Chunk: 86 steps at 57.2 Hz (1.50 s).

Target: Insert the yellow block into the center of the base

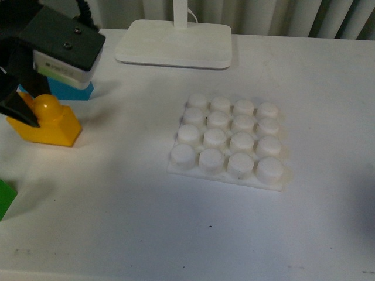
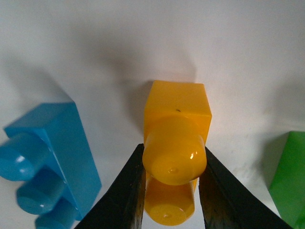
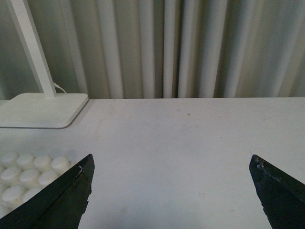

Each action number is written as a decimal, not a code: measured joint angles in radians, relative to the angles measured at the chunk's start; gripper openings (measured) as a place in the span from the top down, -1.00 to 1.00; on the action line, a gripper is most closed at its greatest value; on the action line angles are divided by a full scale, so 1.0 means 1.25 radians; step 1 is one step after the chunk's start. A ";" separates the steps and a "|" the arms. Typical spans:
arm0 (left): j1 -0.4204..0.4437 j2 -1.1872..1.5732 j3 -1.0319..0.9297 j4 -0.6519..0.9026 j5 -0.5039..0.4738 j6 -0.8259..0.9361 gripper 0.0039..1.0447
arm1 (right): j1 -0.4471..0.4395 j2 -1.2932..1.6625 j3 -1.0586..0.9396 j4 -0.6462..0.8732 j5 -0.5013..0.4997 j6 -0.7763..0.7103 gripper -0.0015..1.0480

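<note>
The yellow block (image 1: pixel 50 124) sits at the far left of the white table. My left gripper (image 1: pixel 20 111) is shut on it, black fingers (image 2: pixel 124 191) pressing both sides of its studs (image 2: pixel 174 150). The base (image 1: pixel 229 140), a white plate with a grid of round studs, lies mid-table to the right of the block, apart from it. It also shows in the right wrist view (image 3: pixel 28 176) at the edge. My right gripper (image 3: pixel 171 183) is open and empty above bare table, beside the base.
A blue three-stud brick (image 2: pixel 45 167) lies close beside the yellow block, behind it in the front view (image 1: pixel 73 91). A green brick (image 2: pixel 288 176) lies on its other side (image 1: pixel 6 199). A white lamp foot (image 1: pixel 176 44) stands at the back; curtains behind.
</note>
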 joint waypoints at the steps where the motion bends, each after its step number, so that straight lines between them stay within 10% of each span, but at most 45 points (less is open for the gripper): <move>1: -0.004 0.000 0.003 -0.002 0.002 -0.004 0.49 | 0.000 0.000 0.000 0.000 0.000 0.000 -0.83; 37: -0.277 0.090 0.219 -0.028 0.031 -0.168 0.50 | 0.000 0.000 0.000 0.000 0.000 0.000 -0.83; 86: -0.334 0.232 0.376 -0.067 0.020 -0.229 0.50 | 0.000 0.000 0.000 0.000 0.000 0.000 -0.83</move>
